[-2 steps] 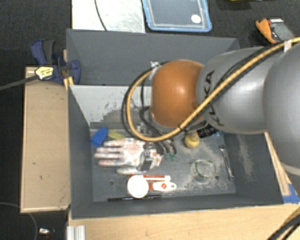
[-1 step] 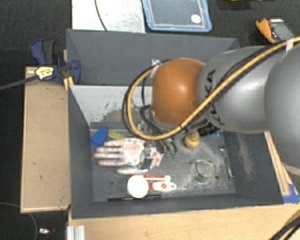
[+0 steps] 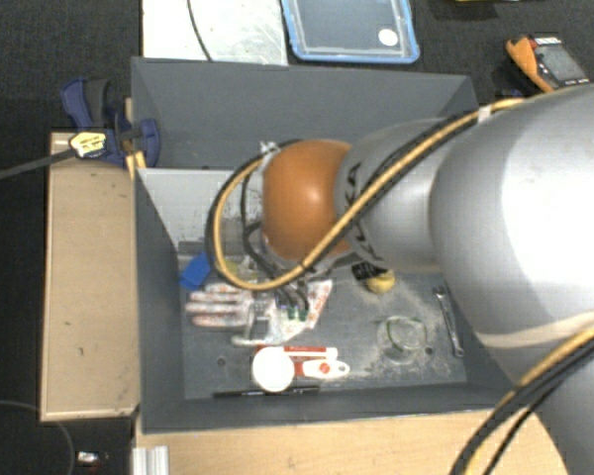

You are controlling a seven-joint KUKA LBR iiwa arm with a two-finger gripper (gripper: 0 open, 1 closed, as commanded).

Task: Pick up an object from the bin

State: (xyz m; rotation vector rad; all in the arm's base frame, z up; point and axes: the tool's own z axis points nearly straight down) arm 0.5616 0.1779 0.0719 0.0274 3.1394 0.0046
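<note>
gripper [image 3: 285,305] low over bin's [image 3: 173,211] left half | near white scoop [image 3: 274,369], blue block [image 3: 195,270] | claw state: cannot tell

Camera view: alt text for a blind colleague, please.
The arm's orange-covered wrist hangs low over the left of the grey bin, by a pinkish packet and a blue piece. A white round scoop lies near the front wall; a yellow thing and a clear ring lie further right.

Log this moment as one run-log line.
arm: low over bin centre-left | nearest: pink toy hand, blue block, white round cap | right: yellow piece, clear ring
</note>
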